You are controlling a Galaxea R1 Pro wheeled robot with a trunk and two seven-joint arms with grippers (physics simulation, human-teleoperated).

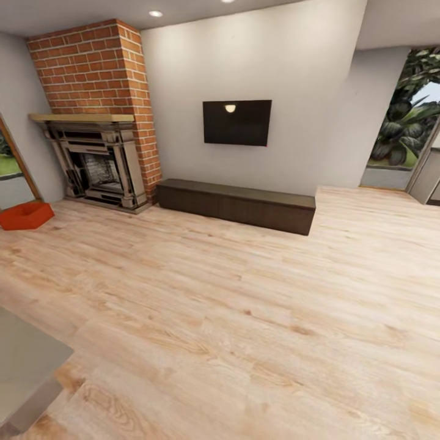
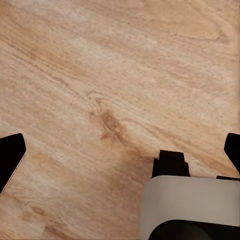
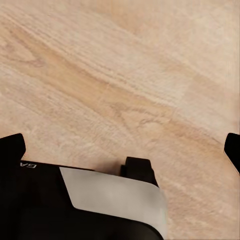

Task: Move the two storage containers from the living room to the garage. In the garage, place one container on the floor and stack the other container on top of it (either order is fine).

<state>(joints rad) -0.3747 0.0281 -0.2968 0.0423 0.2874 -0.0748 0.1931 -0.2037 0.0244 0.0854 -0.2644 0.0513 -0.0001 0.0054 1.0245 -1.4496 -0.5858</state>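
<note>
Both grippers, left (image 2: 120,150) and right (image 3: 120,147), are held with fingers apart, empty, over the wood-plank floor (image 1: 244,318). One orange-red storage container (image 1: 25,216) is seen far off to the left beside the fireplace (image 1: 98,162), so the left arm is judged nearer.

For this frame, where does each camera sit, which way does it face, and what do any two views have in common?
Head view: on the robot's head, facing forward and down across the wood-plank floor toward the brick fireplace, wall TV, low cabinet and an orange-red container.
Left wrist view: near the left tool, facing down at floor; dark fingertips at the edges, grey robot body below.
Right wrist view: near the right tool, facing down; fingertips, black and grey body.
Shared: all three see plank floor.
</note>
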